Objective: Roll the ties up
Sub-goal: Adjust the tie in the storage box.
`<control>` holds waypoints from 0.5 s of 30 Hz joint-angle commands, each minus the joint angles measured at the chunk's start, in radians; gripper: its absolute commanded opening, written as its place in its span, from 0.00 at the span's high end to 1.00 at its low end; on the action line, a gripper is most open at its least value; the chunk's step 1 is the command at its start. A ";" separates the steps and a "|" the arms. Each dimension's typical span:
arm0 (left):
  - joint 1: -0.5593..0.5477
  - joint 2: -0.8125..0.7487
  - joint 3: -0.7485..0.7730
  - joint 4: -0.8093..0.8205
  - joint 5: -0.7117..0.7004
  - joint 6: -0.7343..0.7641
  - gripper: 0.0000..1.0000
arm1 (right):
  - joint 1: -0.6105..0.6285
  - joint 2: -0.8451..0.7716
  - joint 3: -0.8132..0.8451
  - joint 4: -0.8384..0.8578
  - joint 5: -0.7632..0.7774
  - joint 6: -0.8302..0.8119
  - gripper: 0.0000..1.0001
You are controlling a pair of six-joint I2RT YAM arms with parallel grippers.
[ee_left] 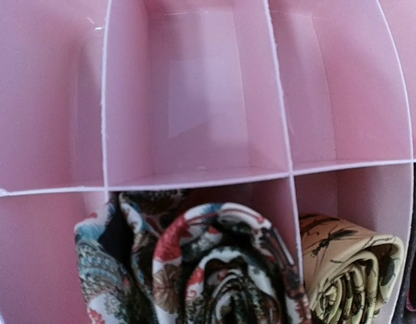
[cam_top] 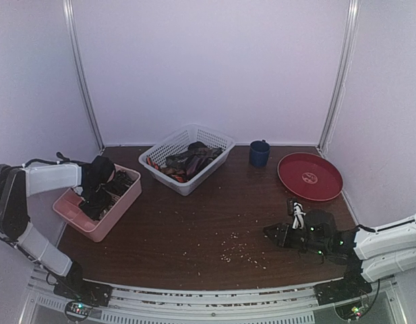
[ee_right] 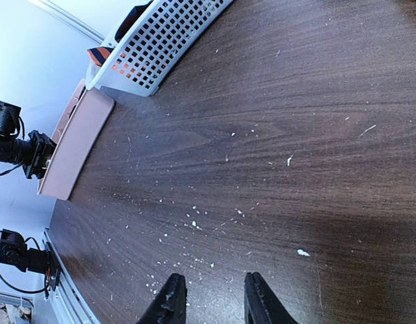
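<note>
The paisley tie (ee_left: 221,270) sits rolled into a coil in the near-middle compartment of the pink tray (ee_left: 194,181). It stands on end, with its spiral face turned up toward the left wrist camera and the roll's axis running up out of the compartment. A looser fold of it bulges at the coil's left side. In the compartment just to its right is the tan tie (ee_left: 349,270), also coiled and on end, with its spiral facing the same way. That makes two rolled ties clearly in view. A dark strip at the right edge is too cropped to identify.

The loose ties (cam_top: 187,160) lie in a tangled heap in the single white basket (cam_top: 168,145) at the back of the counter (cam_top: 214,209). They are dark brown and red, and their number and direction cannot be made out.

The left gripper (cam_top: 100,185) hangs over the tray. Its fingers are not visible, so its opening cannot be told. The right gripper (ee_right: 214,282) rests low near the counter's right side, with its fingers partly apart and nothing between them.

One blue mug (cam_top: 259,154) and one red plate (cam_top: 310,177) stand to the right of the basket. White crumbs (cam_top: 234,246) dot the wood.
</note>
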 commanded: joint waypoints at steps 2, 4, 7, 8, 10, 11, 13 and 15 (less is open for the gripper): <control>-0.008 -0.018 -0.002 -0.072 0.006 -0.016 0.54 | -0.002 -0.012 0.003 -0.007 0.019 -0.005 0.69; -0.009 -0.018 -0.004 -0.072 0.009 -0.019 0.56 | -0.002 -0.013 0.005 -0.007 0.019 -0.005 0.69; -0.010 -0.011 -0.002 -0.076 0.017 -0.020 0.48 | -0.001 -0.011 0.005 -0.006 0.018 -0.007 0.69; -0.010 -0.008 0.000 -0.077 0.022 -0.020 0.45 | -0.001 -0.009 0.007 -0.006 0.017 -0.008 0.69; -0.010 0.000 0.006 -0.090 0.028 -0.025 0.39 | -0.002 -0.008 0.011 -0.007 0.015 -0.009 0.69; -0.010 0.005 0.010 -0.097 0.032 -0.028 0.37 | -0.001 -0.007 0.010 -0.007 0.013 -0.009 0.69; -0.010 0.011 0.015 -0.100 0.042 -0.024 0.33 | -0.001 -0.006 0.013 -0.007 0.014 -0.008 0.69; -0.013 0.009 0.015 -0.101 0.045 -0.026 0.35 | -0.002 -0.006 0.013 -0.007 0.014 -0.008 0.69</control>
